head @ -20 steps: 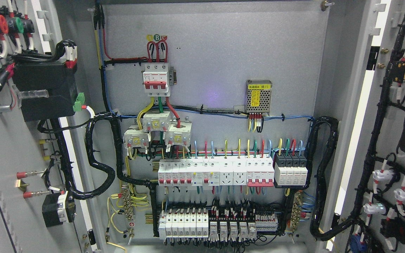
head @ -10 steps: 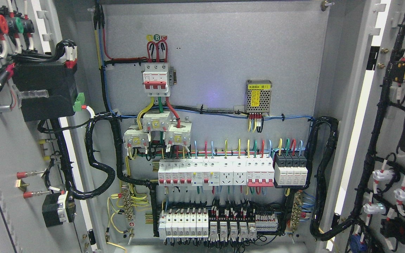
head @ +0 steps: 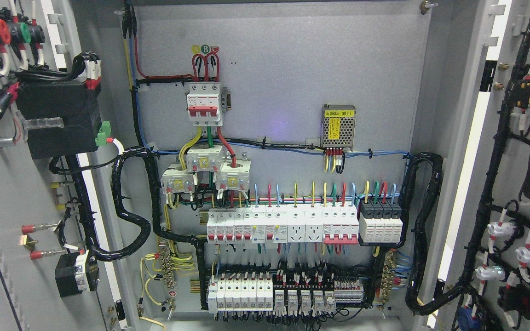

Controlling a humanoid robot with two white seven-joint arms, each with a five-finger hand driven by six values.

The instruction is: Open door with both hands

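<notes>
Both cabinet doors look swung fully wide, left door (head: 12,193) and right door (head: 522,184) flanking the grey backplate (head: 283,69) with its breaker rows (head: 283,225). Neither robot hand is in shot, so can't tell their grip or how near the doors they are. Probably nothing left but backing off without snagging door wiring.
</notes>
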